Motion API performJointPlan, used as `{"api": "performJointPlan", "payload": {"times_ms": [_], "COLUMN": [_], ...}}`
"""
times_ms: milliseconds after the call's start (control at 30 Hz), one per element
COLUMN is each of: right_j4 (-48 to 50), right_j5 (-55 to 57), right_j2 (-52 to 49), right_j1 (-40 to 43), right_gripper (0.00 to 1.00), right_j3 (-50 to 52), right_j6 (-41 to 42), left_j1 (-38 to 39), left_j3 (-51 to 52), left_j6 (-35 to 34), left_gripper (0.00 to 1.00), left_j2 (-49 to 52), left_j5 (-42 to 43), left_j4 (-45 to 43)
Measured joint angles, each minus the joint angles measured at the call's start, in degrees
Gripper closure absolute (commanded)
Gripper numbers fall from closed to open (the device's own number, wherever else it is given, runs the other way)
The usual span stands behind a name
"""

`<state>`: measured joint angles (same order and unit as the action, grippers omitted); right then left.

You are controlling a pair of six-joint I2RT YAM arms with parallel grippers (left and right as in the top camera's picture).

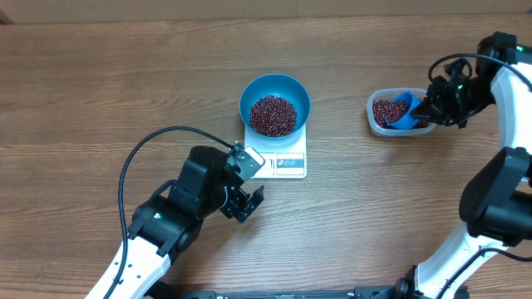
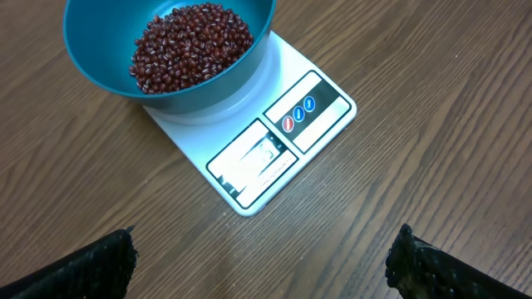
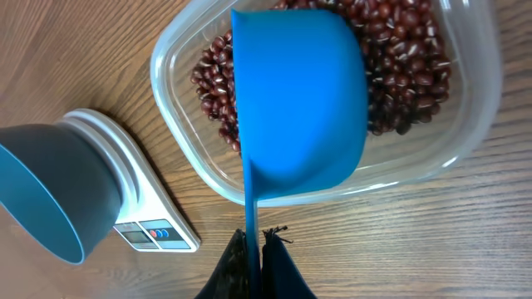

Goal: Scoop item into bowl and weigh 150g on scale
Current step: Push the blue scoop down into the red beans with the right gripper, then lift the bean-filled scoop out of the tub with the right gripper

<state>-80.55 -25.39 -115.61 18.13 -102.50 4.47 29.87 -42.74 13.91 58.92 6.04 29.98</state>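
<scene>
Your left tool [image 2: 264,241] stands wide open above the wood-grain tabletop [image 1: 100,83], holding nothing, near the scale [image 1: 287,164]. Your right tool [image 3: 253,262] is pinched tight on the thin handle of one smooth blue scoop [image 3: 299,91], over one clear, rounded plastic tub [image 3: 470,124]. One deep, glossy blue bowl [image 1: 256,90] sits on the one flat white scale, with a loose heap of tiny red-brown beans [image 1: 273,115] inside. A second heap lies in the tub.
</scene>
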Motion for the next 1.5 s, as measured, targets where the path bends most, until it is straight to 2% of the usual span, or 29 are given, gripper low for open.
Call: {"api": "performJointPlan", "payload": {"times_ms": [900, 1167, 1500], "right_j4": [-1.75, -6.03, -8.74], "right_j5": [-12.35, -19.56, -29.68], "right_j2": [0.00, 0.00, 0.00], "right_j1": [4.09, 8.35, 9.20], "right_gripper": [0.96, 0.96, 0.96], "right_j3": [0.46, 0.52, 0.52], "right_j6": [-4.70, -11.98, -22.29], "left_j1": [0.00, 0.00, 0.00], "left_j3": [0.00, 0.00, 0.00], "left_j6": [0.00, 0.02, 0.00], "left_gripper": [0.00, 0.00, 0.00], "left_j2": [0.00, 0.00, 0.00], "left_j5": [0.00, 0.00, 0.00], "left_j4": [0.00, 0.00, 0.00]}}
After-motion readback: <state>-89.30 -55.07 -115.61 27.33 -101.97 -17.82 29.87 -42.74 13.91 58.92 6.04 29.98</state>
